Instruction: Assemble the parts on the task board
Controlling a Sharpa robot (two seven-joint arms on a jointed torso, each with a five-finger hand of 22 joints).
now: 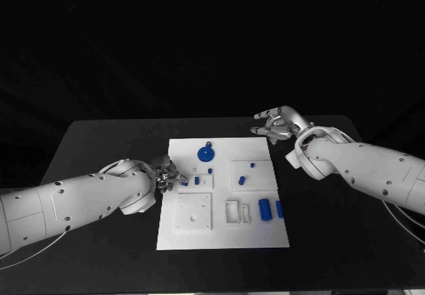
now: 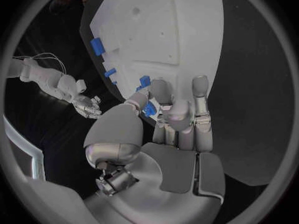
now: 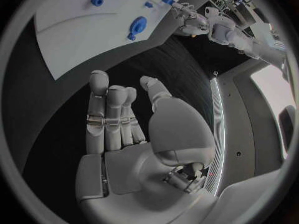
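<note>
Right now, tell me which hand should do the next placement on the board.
Left. The left hand sits at the task board's edge, pinching a small blue part. The right hand hovers beyond the board's far corner, holding nothing.

Dim overall, with black surroundings swallowing the table's [image 1: 106,141] edges. Brightest on the task board [image 1: 223,236], evenly lit from above, no glare and only faint shadows beside the raised white blocks. Soft sheen on the left hand [image 2: 171,119] and right hand [image 3: 124,119]. Strong fisheye bending in both wrist views, board edges curving beyond the fingertips, dark vignette round each circle. Slight softness throughout, small blue parts [image 1: 264,209] lacking fine detail.
</note>
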